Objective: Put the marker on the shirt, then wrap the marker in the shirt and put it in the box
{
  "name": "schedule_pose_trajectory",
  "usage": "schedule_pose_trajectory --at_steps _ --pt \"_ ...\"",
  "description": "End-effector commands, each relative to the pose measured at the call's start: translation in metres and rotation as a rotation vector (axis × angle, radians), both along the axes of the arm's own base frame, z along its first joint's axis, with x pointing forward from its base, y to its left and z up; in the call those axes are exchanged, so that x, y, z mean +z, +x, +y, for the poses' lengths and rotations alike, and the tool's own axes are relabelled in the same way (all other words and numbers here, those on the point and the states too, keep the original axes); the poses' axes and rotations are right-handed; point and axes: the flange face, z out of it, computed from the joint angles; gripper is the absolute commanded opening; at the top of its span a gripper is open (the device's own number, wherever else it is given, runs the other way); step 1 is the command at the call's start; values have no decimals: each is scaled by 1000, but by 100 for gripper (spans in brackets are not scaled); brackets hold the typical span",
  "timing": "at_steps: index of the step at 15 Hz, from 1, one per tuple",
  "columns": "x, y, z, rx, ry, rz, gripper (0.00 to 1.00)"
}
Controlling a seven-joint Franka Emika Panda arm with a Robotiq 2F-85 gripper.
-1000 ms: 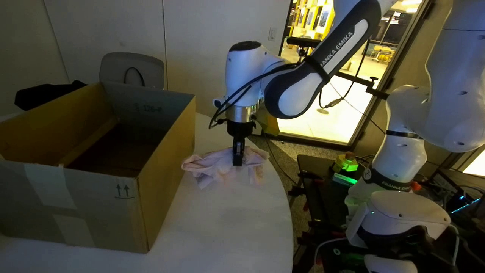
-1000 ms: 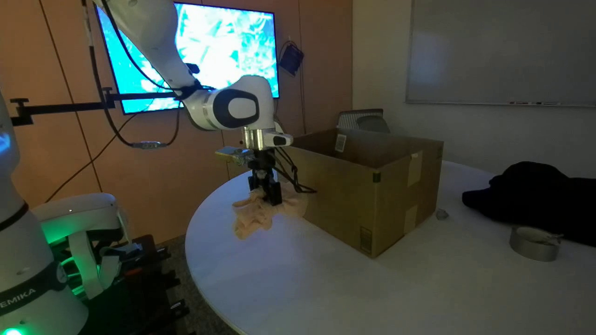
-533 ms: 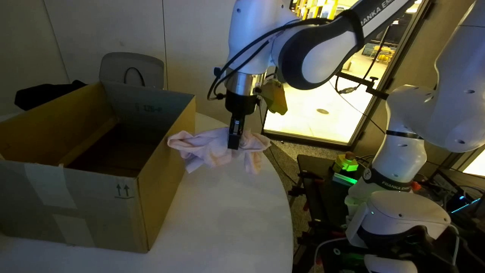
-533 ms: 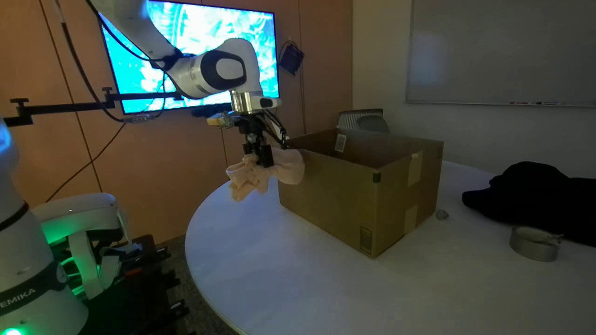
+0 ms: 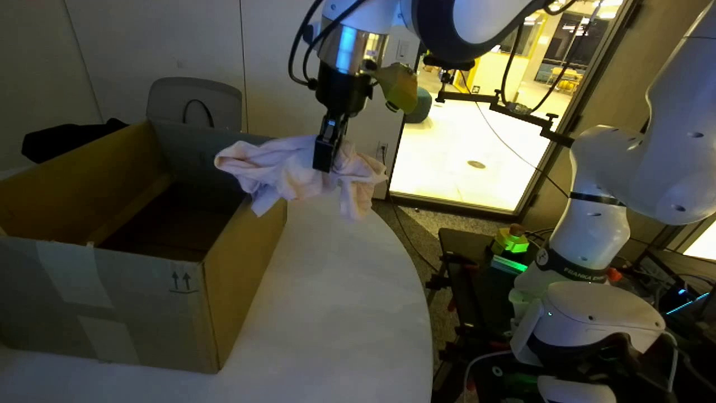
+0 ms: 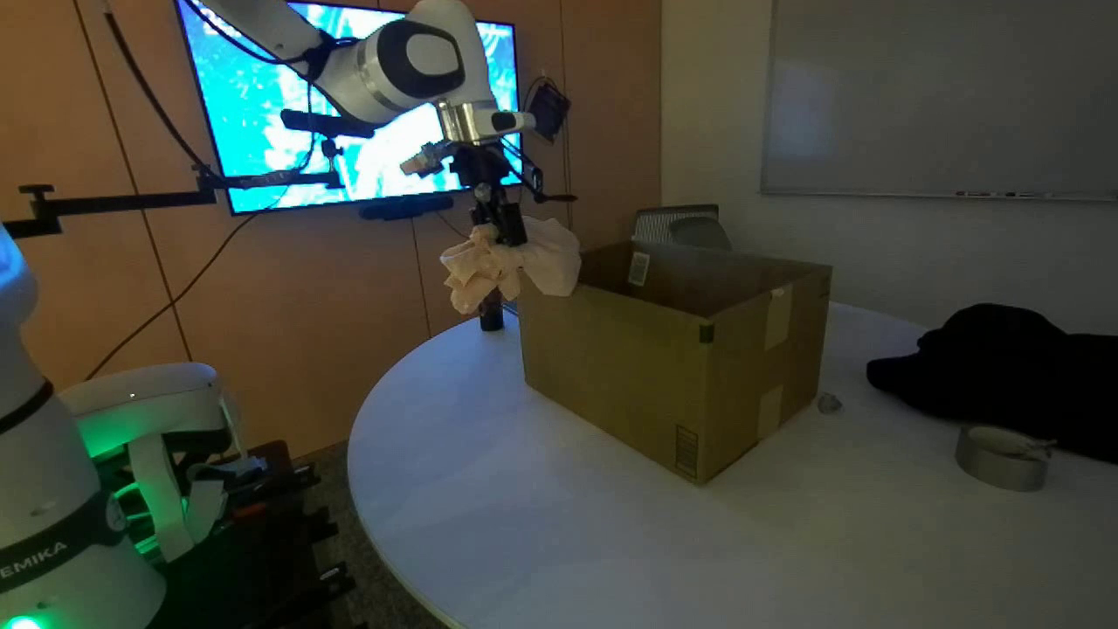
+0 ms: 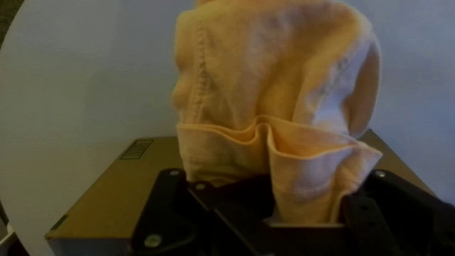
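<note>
The pale pink shirt (image 5: 279,168) hangs bunched in the air, with loose folds on both sides of my gripper (image 5: 323,162). My gripper, also in an exterior view (image 6: 507,231), points down and is shut on the shirt's middle. The shirt (image 7: 270,64) fills the centre of the wrist view and hides the fingertips. The open cardboard box (image 5: 246,274) stands on the table beside the shirt; one end of the shirt overlaps its rim in both exterior views. The marker is not visible; whether it is inside the shirt's folds cannot be told.
The box stands on a round white table (image 5: 335,324). A grey tape roll (image 6: 1003,463), a black cloth (image 6: 1004,376) and a small crumpled piece (image 6: 829,403) lie beyond it. A dark upright object (image 6: 492,314) shows under the shirt. A chair (image 5: 196,101) stands behind the box.
My gripper has lifted the shirt from the table up to about the height of the box rim. In the last half second it has also moved toward the box.
</note>
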Motion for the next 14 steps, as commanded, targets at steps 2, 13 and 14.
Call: schedule_pose_trajectory --at_steps 2,13,14 --pt "22 60 -3 -48 3 -48 0" --pt "-2 183 40 -230 138 -280 0" --pt "-7 190 46 -232 144 -293 0"
